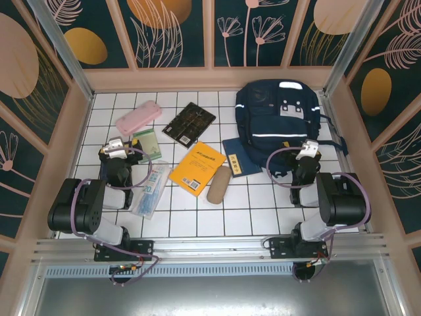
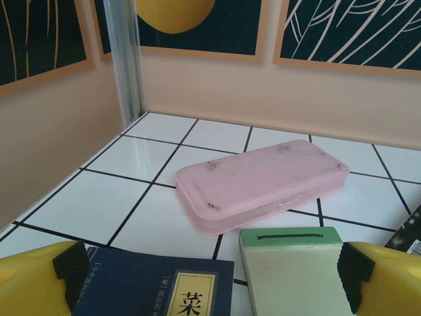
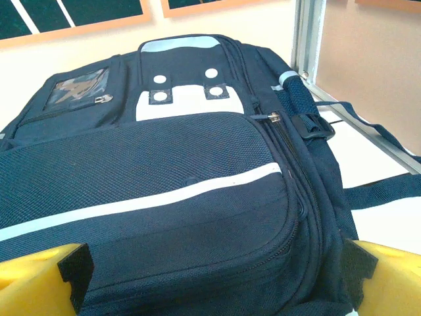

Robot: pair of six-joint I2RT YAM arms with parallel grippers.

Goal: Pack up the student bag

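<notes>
1. Student bag (image 1: 279, 115): large navy backpack with thin white stripes and light grey patches; lies flat, front up, at the far right of the white-tiled table (image 1: 263, 210), against the back wall; seen close in the right wrist view (image 3: 164, 197), with dark straps trailing to its right.
2. Right fingers (image 1: 307, 150) (image 3: 39, 276): spread wide apart, gripping nothing; they sit at the near edge of the bag's front pocket.
3. Left fingers (image 1: 118, 149) (image 2: 39, 280): likewise spread wide and gripping nothing; poised at the left of the table, above a dark-blue booklet with a yellow label (image 2: 158, 289) and the green notepad (image 1: 146, 141) (image 2: 296, 270).
4. Pink case (image 1: 138, 118) (image 2: 260, 181): closed, lying at a slant beyond the notepad, near the far left corner.
5. Black patterned card (image 1: 189, 122): flat, between the pink case and the bag.
6. Yellow book (image 1: 197, 168): mid-table; a tan oval case (image 1: 219, 185) touches its right edge.
7. Navy booklet (image 1: 240, 162): just beside the bag's near-left corner.
8. Transparent packet (image 1: 150, 187): near left, beside the left arm.
</notes>
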